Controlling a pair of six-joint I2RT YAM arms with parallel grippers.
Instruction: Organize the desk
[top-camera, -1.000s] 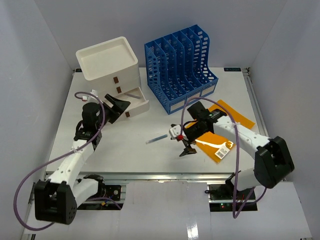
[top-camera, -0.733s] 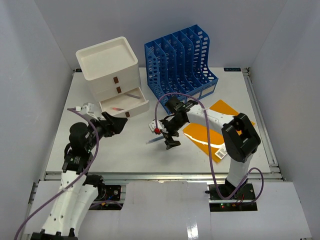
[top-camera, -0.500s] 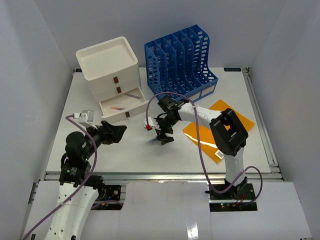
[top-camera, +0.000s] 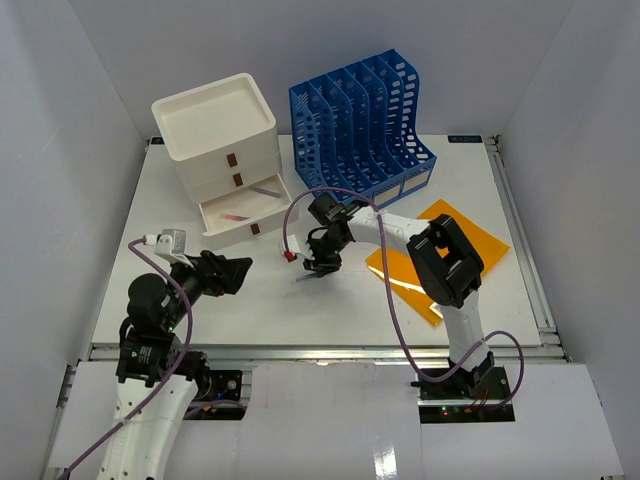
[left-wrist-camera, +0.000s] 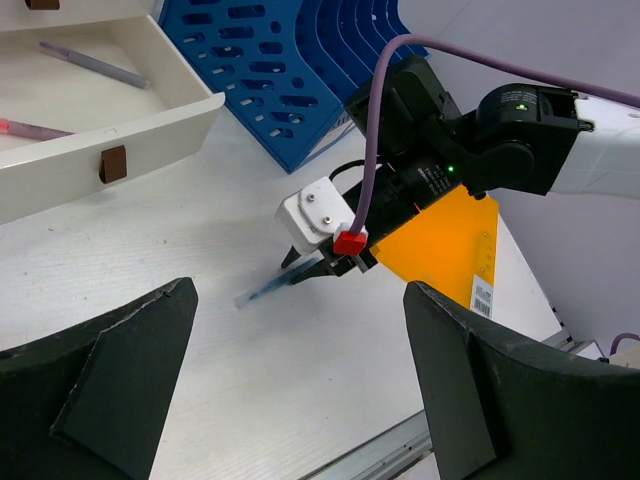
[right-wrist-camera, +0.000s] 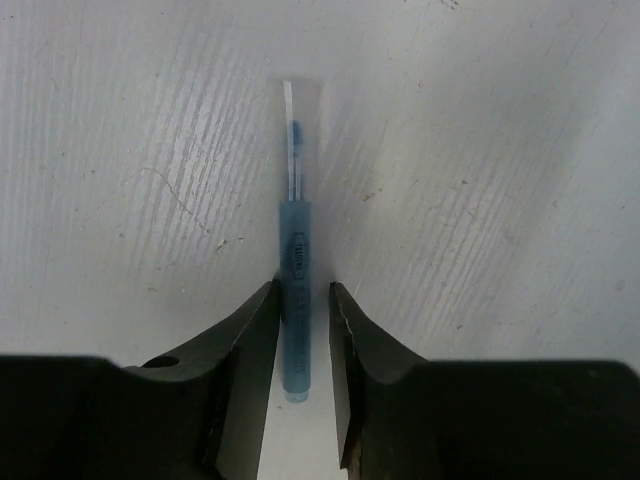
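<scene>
The desk (top-camera: 300, 325) fills the floor of the white booth, with a metal rail (top-camera: 300, 348) along its near edge. Near its middle a blue pen (right-wrist-camera: 293, 250) lies flat on the white top. The right gripper (right-wrist-camera: 303, 290) points down at a slant over the pen, its jaws drawn in to a narrow slot around the barrel. One finger looks to touch the barrel while a sliver of desk shows at the other, so I cannot tell whether the pen is truly pinched. A line of tiny print runs along the barrel (too small to read).

The left gripper (top-camera: 236, 272) hangs over the near-left part of the desk, well apart from the pen. Its jaws are spread wide, holding nothing, and it faces the pen.

Just beside the right arm lies an orange folder (left-wrist-camera: 445, 240) with a white barcode label (left-wrist-camera: 482, 295) at one edge; its digits are not legible. At the far side stands a blue file rack (top-camera: 360, 125). Left of it is a white drawer box (top-camera: 215, 125) with brown pulls. Its bottom drawer (top-camera: 245, 212) is open, with a purple pen (left-wrist-camera: 85, 62) and a pink pen (left-wrist-camera: 25, 128) inside.
</scene>
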